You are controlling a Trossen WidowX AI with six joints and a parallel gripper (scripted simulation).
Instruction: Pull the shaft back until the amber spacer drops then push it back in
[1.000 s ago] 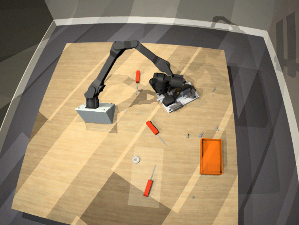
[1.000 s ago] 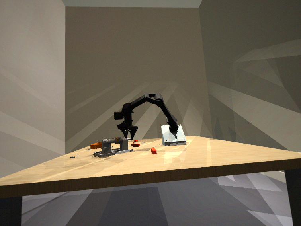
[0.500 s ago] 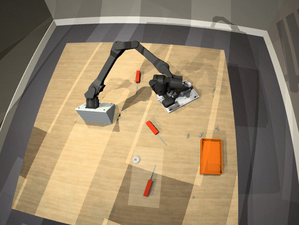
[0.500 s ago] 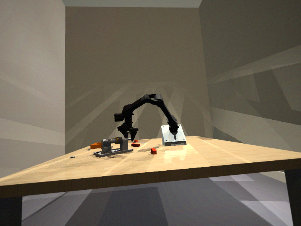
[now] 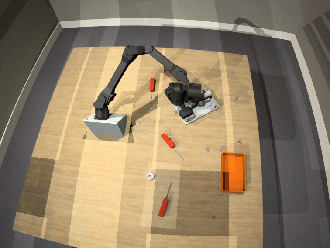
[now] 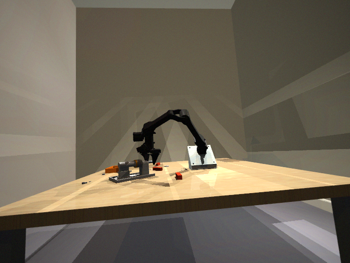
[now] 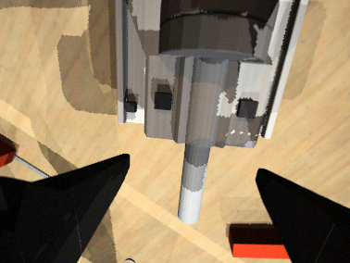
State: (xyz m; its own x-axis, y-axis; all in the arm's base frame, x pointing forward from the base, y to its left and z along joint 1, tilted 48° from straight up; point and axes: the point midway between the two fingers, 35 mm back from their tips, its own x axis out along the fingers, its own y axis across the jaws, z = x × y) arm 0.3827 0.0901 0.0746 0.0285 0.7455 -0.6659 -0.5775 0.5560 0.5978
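My gripper is open, fingertips pointing down, one on each side of the shaft's bare end, with nothing gripped. The shaft sticks out of the near support block. Behind that block, grey spacers sit on the shaft's line. The amber spacer is still up in the row, beside the big housing block; the wrist view does not show it. All stand on a grey base. The arm hides much of this in the top view.
An orange bin stands at the table's right. Red-handled screwdrivers lie around the fixture and toward the front. A white ring and small bolts lie on the table.
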